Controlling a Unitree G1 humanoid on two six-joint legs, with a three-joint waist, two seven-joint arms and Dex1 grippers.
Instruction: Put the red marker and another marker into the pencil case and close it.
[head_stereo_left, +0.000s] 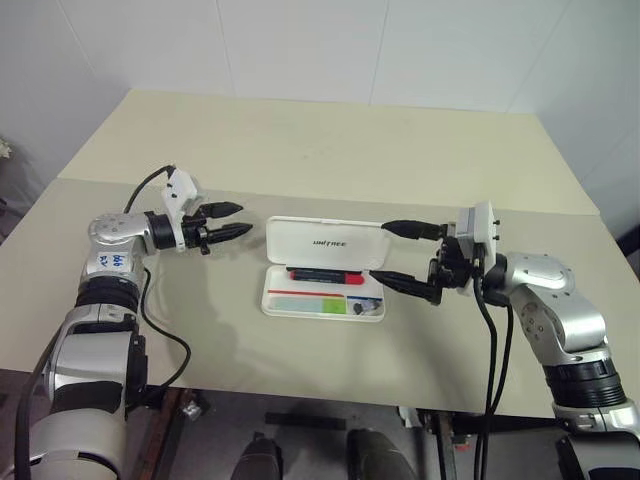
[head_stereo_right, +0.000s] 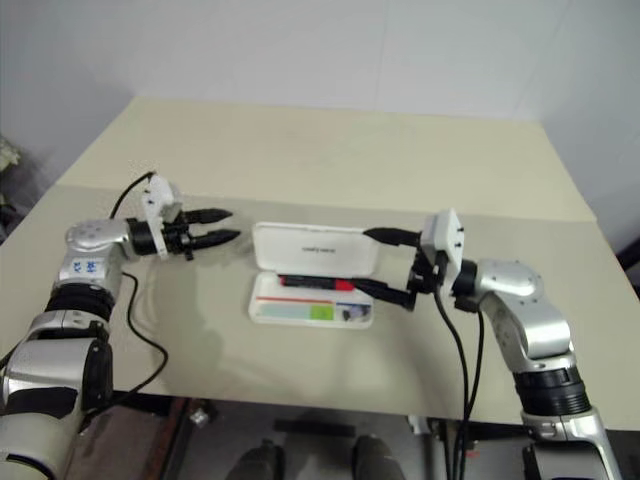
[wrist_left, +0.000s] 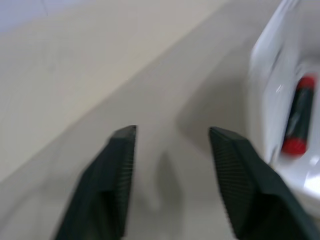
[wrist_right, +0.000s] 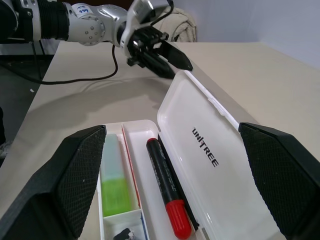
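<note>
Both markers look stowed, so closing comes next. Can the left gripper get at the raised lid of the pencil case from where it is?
Probably yes. The left gripper hangs just beside the pencil case lid's end, apart from it, with bare table between. The right gripper brackets the other end.

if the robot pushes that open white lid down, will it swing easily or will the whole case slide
The lid looks thin, hard plastic hinged along the tray's back edge, so it probably swings easily. The pencil case looks light and flat on a smooth table, so a sideways push might slide it.
</note>
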